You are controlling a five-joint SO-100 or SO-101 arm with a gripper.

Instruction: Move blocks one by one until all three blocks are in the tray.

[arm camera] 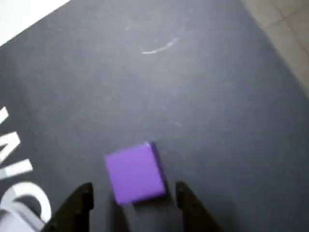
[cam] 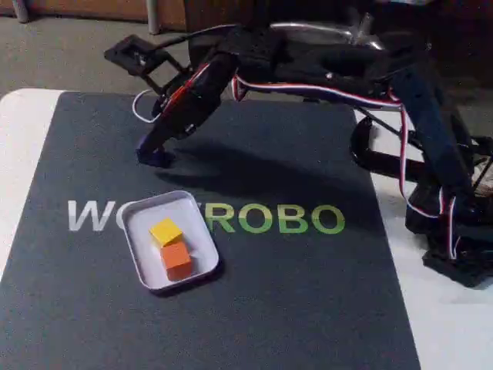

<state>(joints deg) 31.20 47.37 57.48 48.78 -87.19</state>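
A dark grey mat [cam: 308,308] covers most of the white table [cam: 19,139] in the fixed view. Across the mat runs printed lettering [cam: 273,219]: 1 white "W" at the left and 4 green letters, "ROBO", at the right, with the middle of the word covered. The table shows bare along the mat's left and right edges. Behind the table lies a grey-brown floor [cam: 54,50], with a pale furniture leg [cam: 154,17] standing on it. In the wrist view, the mat [arm camera: 203,96] carries a thin pale scratch [arm camera: 161,47], white letter strokes [arm camera: 19,169] at the left, and tiled floor [arm camera: 285,29] past its upper right edge.
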